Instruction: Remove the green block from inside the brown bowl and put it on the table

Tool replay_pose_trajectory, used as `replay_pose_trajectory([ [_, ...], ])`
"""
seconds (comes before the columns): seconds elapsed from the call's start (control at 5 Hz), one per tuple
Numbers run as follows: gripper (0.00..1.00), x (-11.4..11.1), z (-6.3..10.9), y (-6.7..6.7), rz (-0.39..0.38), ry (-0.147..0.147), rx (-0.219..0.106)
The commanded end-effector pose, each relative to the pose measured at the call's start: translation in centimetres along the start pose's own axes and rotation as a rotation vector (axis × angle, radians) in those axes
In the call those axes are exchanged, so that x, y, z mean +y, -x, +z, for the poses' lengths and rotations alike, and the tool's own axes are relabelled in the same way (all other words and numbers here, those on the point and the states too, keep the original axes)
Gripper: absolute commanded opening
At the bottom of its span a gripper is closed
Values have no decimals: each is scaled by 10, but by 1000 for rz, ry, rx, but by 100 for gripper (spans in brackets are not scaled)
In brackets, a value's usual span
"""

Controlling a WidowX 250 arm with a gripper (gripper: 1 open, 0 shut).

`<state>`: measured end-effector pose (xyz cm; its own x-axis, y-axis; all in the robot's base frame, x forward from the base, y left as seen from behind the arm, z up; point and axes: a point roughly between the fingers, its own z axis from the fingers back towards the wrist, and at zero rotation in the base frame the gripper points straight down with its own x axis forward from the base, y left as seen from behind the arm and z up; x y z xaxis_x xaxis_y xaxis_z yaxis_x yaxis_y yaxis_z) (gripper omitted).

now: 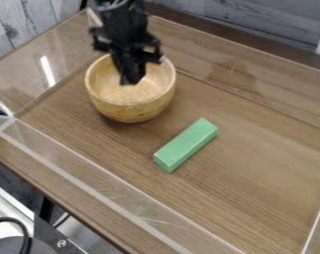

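- My gripper (129, 75) hangs over the brown bowl (129, 96), pointing steeply down, its black fingers pressed together with nothing between them.
- The fingertips sit above the bowl's pale inside, toward its far rim; I cannot tell whether they clear the wood or brush it.
- The bowl itself stands upright on the table (255, 109), toward the far left part of the surface, and what I can see of its hollow shows only bare wood.
- The green block (186, 145) lies flat on the table, well apart from the bowl, nearer the camera and off to the right of it in the camera view.
- It rests on a long face, set at a slant, one end pointing up toward the right edge of the view and the other down toward the near wall.
- Clear acrylic walls (69, 164) border the table; the near one runs across the lower left, catching glare.
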<state>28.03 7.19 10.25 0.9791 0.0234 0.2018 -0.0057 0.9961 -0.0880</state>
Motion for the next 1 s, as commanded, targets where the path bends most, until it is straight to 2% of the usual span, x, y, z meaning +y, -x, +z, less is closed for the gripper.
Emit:
replay_pose_trajectory([
  [0.0, 0, -35, 22, -7, -53, 39, -65],
  [0.2, 100, -73, 16, 2, -118, 95, -55],
  [0.4, 0, -107, 0, 15, -178, 148, -30],
  [0.6, 0, -128, -20, 12, -243, 188, 6],
  [0.8, 0, -139, -42, 7, -280, 223, 39],
])
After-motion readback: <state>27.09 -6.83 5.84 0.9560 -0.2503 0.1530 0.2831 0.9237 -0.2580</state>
